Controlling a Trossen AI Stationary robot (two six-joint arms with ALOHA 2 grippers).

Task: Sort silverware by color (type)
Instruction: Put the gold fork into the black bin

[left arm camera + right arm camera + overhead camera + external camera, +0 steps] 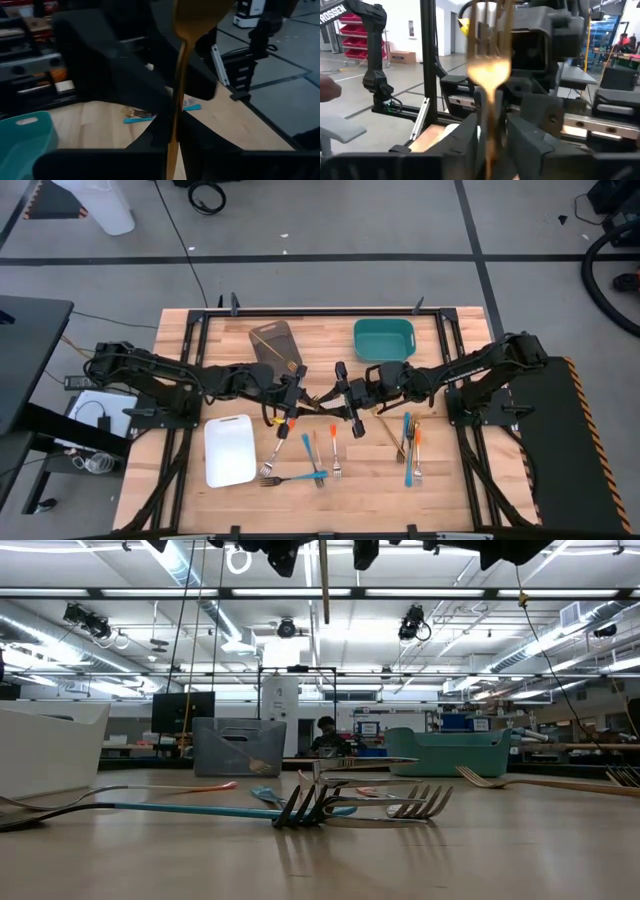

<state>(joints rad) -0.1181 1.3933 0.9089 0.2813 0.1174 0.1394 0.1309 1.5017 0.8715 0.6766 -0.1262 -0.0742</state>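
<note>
A gold fork (pixel 490 65) stands upright above the table's middle, tines up, where my two grippers meet. My left gripper (pixel 175 135) (pixel 300 394) is shut on its handle. My right gripper (pixel 491 142) (pixel 336 394) faces it with its fingers open, one on either side of the same handle and a little apart from it. In the low view the handle's lower end (pixel 324 585) hangs well above the table. Orange-handled and blue-handled forks (pixel 308 452) lie loose on the wood below, and more silverware (pixel 410 442) lies to the right. My left gripper pinches the gold fork's slim handle (pixel 178 100) between its two fingers, below the widening head. The fingers come nearly level from the table's left side and lie across the handle. The fork stands upright, lifted clear of the table.
A grey tray (pixel 268 338) at the far middle holds a gold fork (pixel 292 366). A teal tray (pixel 384 338) stands to its right, and a white tray (pixel 229 450) lies near the front left. A person sits in the room beyond the table (pixel 325 735).
</note>
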